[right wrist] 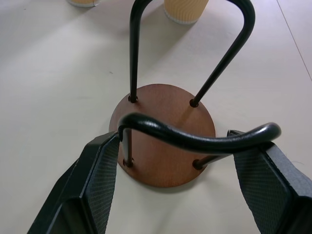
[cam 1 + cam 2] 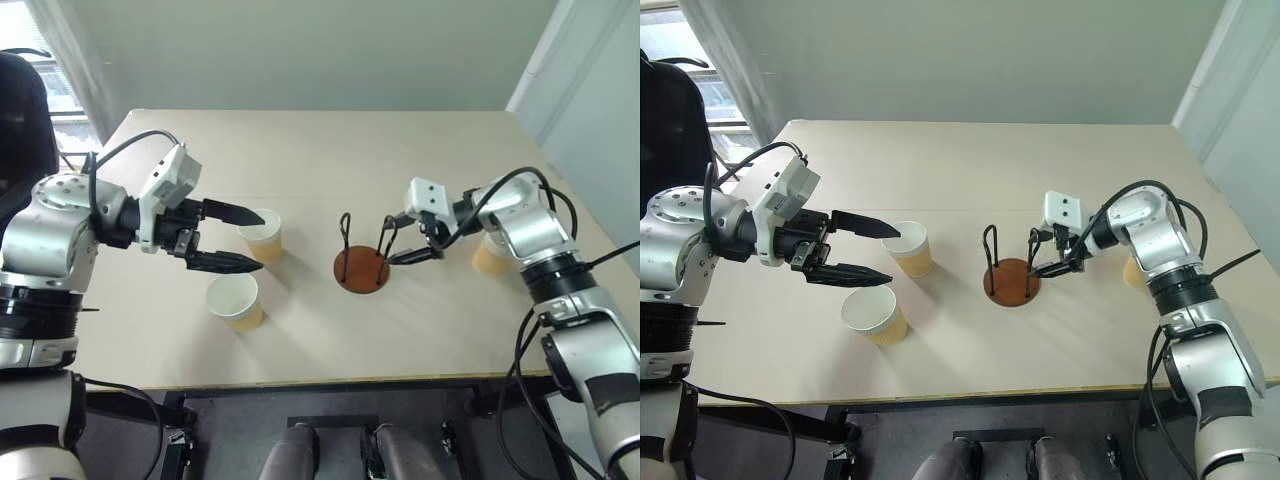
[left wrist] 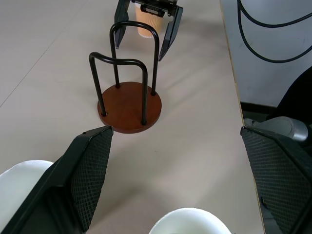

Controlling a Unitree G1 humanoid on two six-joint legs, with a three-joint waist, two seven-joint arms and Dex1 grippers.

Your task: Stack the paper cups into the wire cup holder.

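The wire cup holder (image 2: pixel 360 268), a reddish-brown disc with two black wire loops, stands mid-table. Two paper cups stand left of it, one farther back (image 2: pixel 264 236) and one nearer the front (image 2: pixel 236 300). A third paper cup (image 2: pixel 490 256) stands at the right, partly hidden behind my right arm. My left gripper (image 2: pixel 245 238) hovers open above the two left cups, with nothing between its fingers. My right gripper (image 2: pixel 401 240) is open at the holder's right side. In the right wrist view its fingers (image 1: pixel 97 170) flank the nearer wire loop (image 1: pixel 195 139); whether they touch it I cannot tell.
The beige table (image 2: pixel 320 150) has bare surface behind the holder and cups. Its front edge (image 2: pixel 330 380) runs just before the nearer cup. A window and a dark shape are at the far left, with a pale wall behind.
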